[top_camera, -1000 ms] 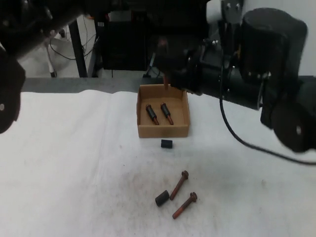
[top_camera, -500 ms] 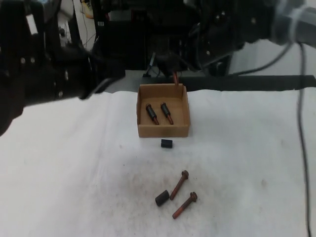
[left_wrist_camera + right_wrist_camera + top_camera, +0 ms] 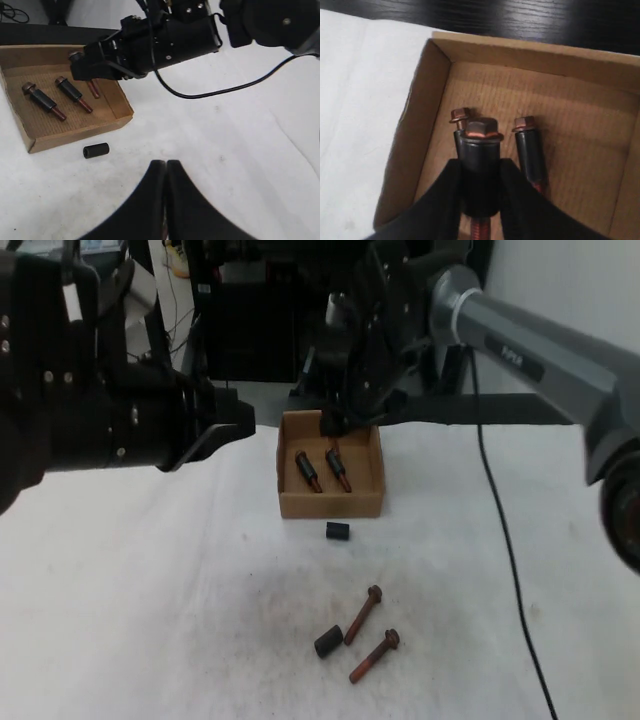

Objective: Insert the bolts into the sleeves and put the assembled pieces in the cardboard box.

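A: What has the right claw got?

B: A sleeved bolt, pinched by its black sleeve with the bolt head poking out past the fingertips. It hangs over the box at the far middle of the table, placed, I'd say, to drop in beside one finished piece and its neighbour, which lie side by side on the box floor.

A: And the left claw?

B: Pressed together, holding nothing, above the table on the near side of the box. It looks parked there to keep clear.

A: What's left to do?

B: A loose sleeve lies just near of the box. Nearer again, a second sleeve sits just beside a bolt, with another bolt next to that one. That's parts for two more pieces, none joined yet.
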